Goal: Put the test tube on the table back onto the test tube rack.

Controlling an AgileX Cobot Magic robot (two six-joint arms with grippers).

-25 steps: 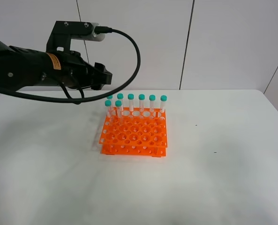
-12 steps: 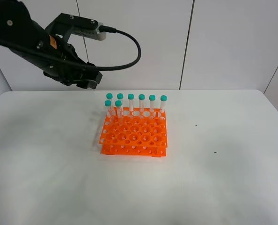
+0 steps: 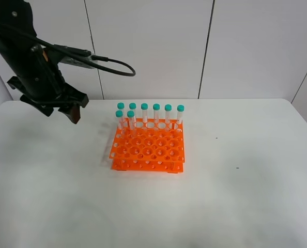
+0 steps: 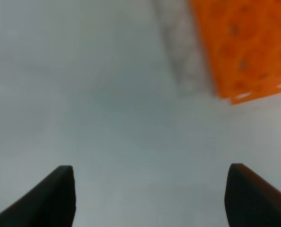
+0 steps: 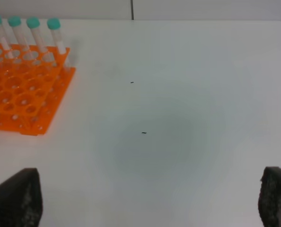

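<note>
The orange test tube rack (image 3: 149,149) stands mid-table with several teal-capped tubes (image 3: 144,114) upright in its far rows; two of them (image 3: 131,121) stand one row nearer. They look alike, and no test tube lies on the white table (image 3: 246,186). My left gripper (image 3: 72,112) hangs above the table to the left of the rack, apart from it. In the left wrist view the left gripper (image 4: 150,198) is open and empty, with a rack corner (image 4: 244,47) ahead. My right gripper (image 5: 147,201) is open and empty, and the rack (image 5: 22,99) and tubes (image 5: 34,30) lie off to one side.
A black cable (image 3: 112,66) loops from the left arm in front of the white panelled wall (image 3: 246,46). Two tiny dark specks (image 3: 237,168) mark the table right of the rack. The right arm is out of the exterior view.
The left arm has swung left and down from above the rack's far left corner. Its gripper now points down over the table left of the rack. Rack and tubes have not moved.
</note>
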